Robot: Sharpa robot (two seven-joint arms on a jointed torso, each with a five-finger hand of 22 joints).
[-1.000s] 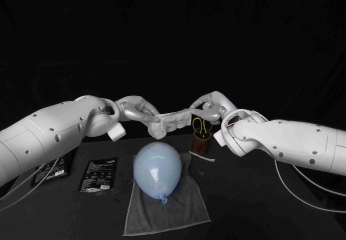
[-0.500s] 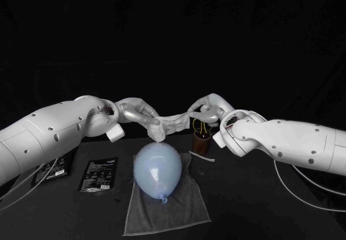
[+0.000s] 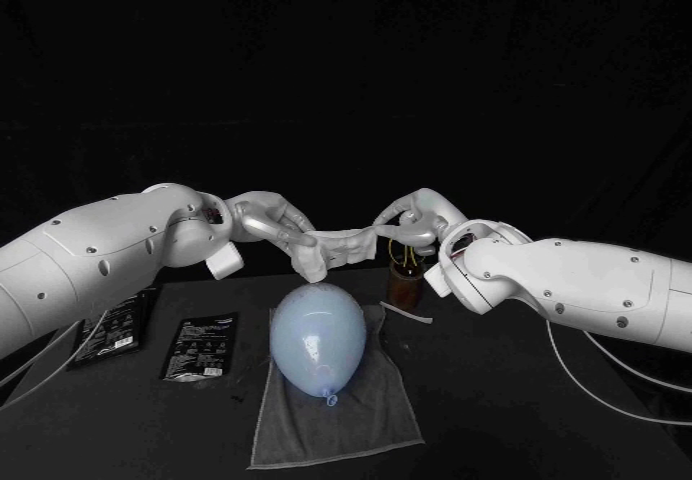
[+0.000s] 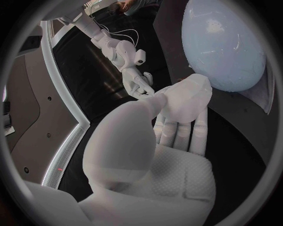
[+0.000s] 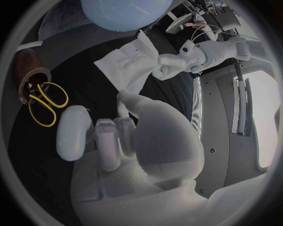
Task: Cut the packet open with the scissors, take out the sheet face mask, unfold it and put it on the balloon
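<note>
The white sheet mask hangs stretched in the air between my two hands, just above the far end of the pale blue balloon. My left hand pinches the mask's left edge and my right hand holds its right edge. The right wrist view has the mask spreading from my right hand towards the left hand, with the balloon beyond. In the left wrist view my left hand reaches beside the balloon, facing the right hand.
The balloon lies on a grey towel. Yellow-handled scissors stand in a brown cup behind it. A cut strip lies beside the towel. Two dark packets lie to the left.
The left arm has risen a little. The mask is stretched about as wide as before between the hands. Balloon, towel and packets have stayed put.
</note>
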